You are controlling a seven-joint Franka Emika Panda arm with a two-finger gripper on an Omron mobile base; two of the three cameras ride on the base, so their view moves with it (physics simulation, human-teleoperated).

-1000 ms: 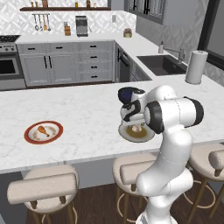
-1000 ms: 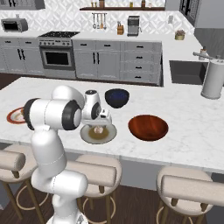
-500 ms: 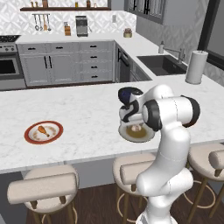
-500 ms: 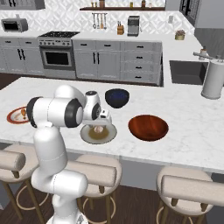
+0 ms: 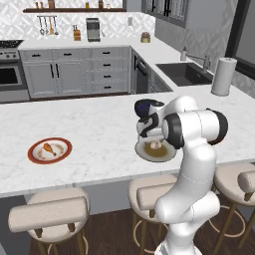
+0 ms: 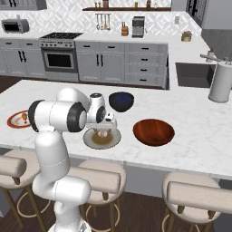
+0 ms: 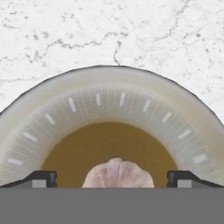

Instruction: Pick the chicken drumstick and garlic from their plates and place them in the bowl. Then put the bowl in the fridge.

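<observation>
So the two-finger gripper (image 7: 112,177) sits right above the small pinkish-white garlic bulb (image 7: 118,173) on its grey-rimmed, brown-centred plate (image 7: 109,103); jaws wide apart, straddling it, presumably to close on it; glossy reddish-brown bowl (image 6: 153,132) waits just beside.

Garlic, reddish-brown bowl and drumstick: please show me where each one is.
garlic (image 7: 118,173), hand view, middle of the bulb.
reddish-brown bowl (image 6: 153,132), right base view, inner hollow.
chicken drumstick (image 5: 49,148), left base view, meaty part, on the red-rimmed plate (image 5: 35,157).
</observation>
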